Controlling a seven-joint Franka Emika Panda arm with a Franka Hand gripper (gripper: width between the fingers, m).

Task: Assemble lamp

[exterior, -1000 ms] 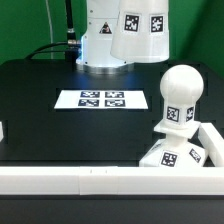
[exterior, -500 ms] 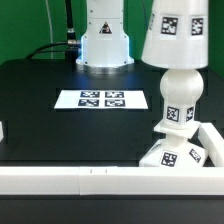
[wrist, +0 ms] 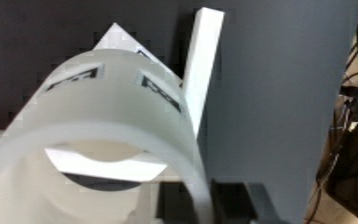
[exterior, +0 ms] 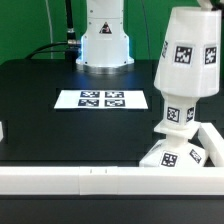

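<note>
The white tapered shade (exterior: pixel 190 55) hangs tilted over the round bulb and covers its top. Only the bulb's tagged neck (exterior: pixel 172 113) shows below the shade's rim. The bulb stands on the square stepped base (exterior: pixel 168 156) at the front of the exterior view's right. The gripper's fingertips show at the shade's top rim in the exterior view. In the wrist view the gripper (wrist: pixel 206 203) is shut on the shade's wall (wrist: pixel 114 130), one dark finger on either side of it. The bulb is hidden inside the shade there.
The marker board (exterior: pixel 103 99) lies flat on the black table. The robot's white base (exterior: pixel 105 40) stands at the back. A low white wall (exterior: pixel 80 178) runs along the front edge and turns up beside the lamp base (exterior: pixel 212 138); it also shows in the wrist view (wrist: pixel 202 50).
The shade has moved from the back centre to the exterior view's right and come down over the bulb, whose round head is now covered. Base and bulb have not moved.
</note>
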